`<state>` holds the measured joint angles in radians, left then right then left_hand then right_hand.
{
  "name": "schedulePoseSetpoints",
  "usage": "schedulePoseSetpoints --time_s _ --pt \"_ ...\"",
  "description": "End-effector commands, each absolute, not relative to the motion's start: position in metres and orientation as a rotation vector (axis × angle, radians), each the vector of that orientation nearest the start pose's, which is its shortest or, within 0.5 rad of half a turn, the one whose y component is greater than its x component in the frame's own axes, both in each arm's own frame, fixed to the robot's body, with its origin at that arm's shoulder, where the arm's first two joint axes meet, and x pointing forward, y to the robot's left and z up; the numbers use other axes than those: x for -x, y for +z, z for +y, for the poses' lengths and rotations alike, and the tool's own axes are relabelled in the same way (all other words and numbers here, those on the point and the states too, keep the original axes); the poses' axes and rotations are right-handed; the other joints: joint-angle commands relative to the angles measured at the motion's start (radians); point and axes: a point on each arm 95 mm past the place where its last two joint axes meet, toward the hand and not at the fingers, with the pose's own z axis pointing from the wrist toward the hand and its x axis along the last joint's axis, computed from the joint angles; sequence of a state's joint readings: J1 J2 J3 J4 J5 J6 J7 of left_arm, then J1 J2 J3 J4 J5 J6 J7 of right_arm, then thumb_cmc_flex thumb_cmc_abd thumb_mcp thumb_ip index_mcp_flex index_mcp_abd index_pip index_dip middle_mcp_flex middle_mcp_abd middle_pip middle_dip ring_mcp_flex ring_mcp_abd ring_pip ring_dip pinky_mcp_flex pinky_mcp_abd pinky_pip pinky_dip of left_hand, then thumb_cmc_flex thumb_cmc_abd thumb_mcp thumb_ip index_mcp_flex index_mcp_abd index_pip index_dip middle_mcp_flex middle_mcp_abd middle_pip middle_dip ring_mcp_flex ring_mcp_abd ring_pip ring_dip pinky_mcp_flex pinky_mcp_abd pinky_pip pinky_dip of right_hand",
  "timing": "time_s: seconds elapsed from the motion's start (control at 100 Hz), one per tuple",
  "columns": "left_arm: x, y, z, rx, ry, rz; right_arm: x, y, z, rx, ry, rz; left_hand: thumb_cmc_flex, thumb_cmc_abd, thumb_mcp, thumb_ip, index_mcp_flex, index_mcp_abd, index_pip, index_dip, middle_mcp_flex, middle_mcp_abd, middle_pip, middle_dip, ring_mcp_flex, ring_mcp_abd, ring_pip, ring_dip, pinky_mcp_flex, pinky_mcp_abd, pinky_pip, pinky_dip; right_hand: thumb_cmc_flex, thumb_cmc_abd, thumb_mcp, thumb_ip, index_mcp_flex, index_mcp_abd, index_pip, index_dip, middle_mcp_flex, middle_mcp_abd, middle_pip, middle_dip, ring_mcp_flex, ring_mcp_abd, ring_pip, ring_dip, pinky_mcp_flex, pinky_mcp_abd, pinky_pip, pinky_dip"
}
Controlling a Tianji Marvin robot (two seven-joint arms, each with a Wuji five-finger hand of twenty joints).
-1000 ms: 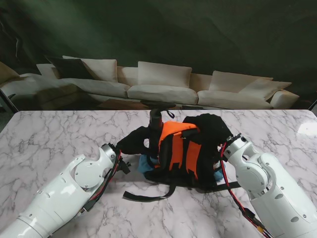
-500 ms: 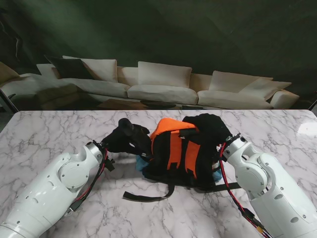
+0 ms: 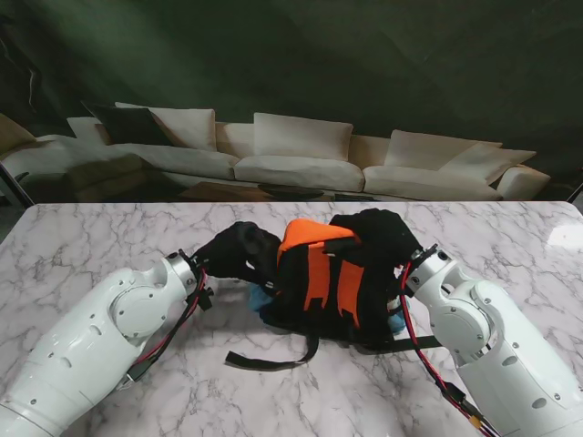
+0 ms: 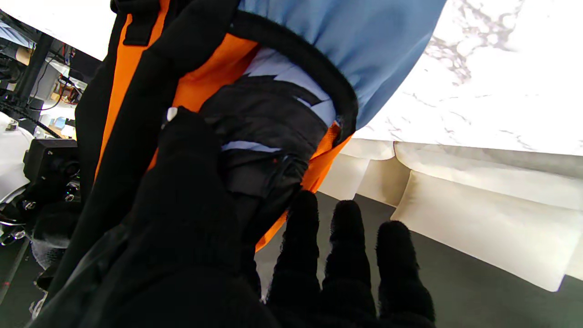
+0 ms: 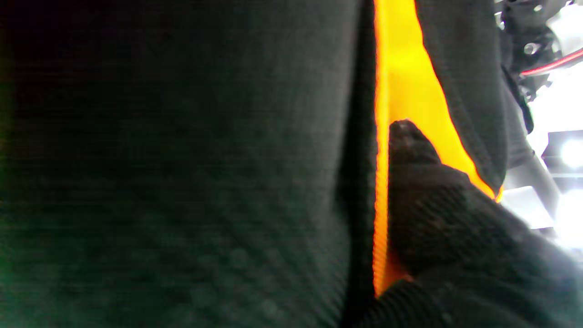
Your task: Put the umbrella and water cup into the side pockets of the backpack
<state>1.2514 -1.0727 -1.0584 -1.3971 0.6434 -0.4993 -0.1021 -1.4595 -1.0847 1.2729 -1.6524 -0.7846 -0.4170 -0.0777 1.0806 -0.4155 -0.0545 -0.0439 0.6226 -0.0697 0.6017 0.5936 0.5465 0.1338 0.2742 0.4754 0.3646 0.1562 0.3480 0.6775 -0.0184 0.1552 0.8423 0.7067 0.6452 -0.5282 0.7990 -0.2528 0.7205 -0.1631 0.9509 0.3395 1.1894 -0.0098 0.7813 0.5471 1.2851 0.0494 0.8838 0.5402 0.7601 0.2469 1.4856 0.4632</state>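
The orange and black backpack (image 3: 321, 284) stands in the middle of the table. Its blue side pocket (image 3: 262, 299) faces my left hand (image 3: 239, 251). In the left wrist view the folded black umbrella (image 4: 266, 132) sits deep in that blue pocket (image 4: 364, 50). My left thumb (image 4: 186, 150) rests on its end and the other fingers (image 4: 346, 246) stretch out apart beside it. My right hand (image 3: 378, 232) lies over the pack's top right, its thumb (image 5: 410, 150) pressed into the fabric beside an orange strip (image 5: 401, 91). No water cup shows.
A loose black strap (image 3: 273, 360) trails from the pack toward me on the marble table (image 3: 109, 237). A little blue (image 3: 398, 320) shows at the pack's right side. Beyond the far edge stands a white sofa (image 3: 301, 159).
The umbrella that stood up above the backpack's left side has gone down out of the stand's view. My left hand pulled back, then closed in against the pack. The right hand barely moved.
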Motion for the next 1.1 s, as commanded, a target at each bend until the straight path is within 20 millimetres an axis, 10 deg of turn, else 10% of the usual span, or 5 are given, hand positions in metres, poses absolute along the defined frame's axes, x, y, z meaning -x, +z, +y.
schedulePoseSetpoints --time_s 0.0,0.65,1.09 --pt "-0.455 -0.278 -0.036 1.046 -1.981 1.801 -0.418 -0.231 0.019 -0.9 2.05 1.432 0.138 0.23 0.091 0.042 0.091 0.072 0.087 0.069 -0.029 -0.002 -0.026 -0.016 -0.021 0.006 -0.027 -0.011 -0.008 0.021 -0.027 -0.002 0.102 0.06 0.077 0.032 0.041 -0.136 0.036 0.003 0.005 -0.048 -0.005 0.0 0.031 -0.026 0.01 0.005 -0.007 0.008 0.005 0.012" --pt "-0.468 -0.312 -0.034 1.248 -1.782 1.959 -0.417 -0.224 0.032 -0.855 2.096 1.446 0.129 0.219 0.086 0.044 0.111 0.047 0.05 0.088 -0.018 0.005 -0.044 -0.018 -0.018 0.016 -0.047 -0.029 -0.014 0.031 -0.046 -0.008 0.114 0.064 0.068 0.027 0.041 -0.154 0.037 0.004 0.001 -0.049 -0.009 0.0 0.031 -0.026 0.002 0.003 -0.009 0.008 0.003 0.012" --pt "-0.46 -0.274 -0.01 1.102 -1.665 2.019 -0.416 -0.218 0.031 -0.829 2.1 1.449 0.133 0.219 0.088 0.04 0.105 0.07 0.06 0.135 -0.001 0.006 -0.062 -0.028 -0.01 0.02 -0.066 -0.053 -0.017 0.043 -0.074 -0.018 0.116 0.068 0.068 0.028 0.04 -0.157 0.037 0.004 0.001 -0.048 -0.011 0.001 0.03 -0.025 -0.001 0.003 -0.01 0.008 0.002 0.012"
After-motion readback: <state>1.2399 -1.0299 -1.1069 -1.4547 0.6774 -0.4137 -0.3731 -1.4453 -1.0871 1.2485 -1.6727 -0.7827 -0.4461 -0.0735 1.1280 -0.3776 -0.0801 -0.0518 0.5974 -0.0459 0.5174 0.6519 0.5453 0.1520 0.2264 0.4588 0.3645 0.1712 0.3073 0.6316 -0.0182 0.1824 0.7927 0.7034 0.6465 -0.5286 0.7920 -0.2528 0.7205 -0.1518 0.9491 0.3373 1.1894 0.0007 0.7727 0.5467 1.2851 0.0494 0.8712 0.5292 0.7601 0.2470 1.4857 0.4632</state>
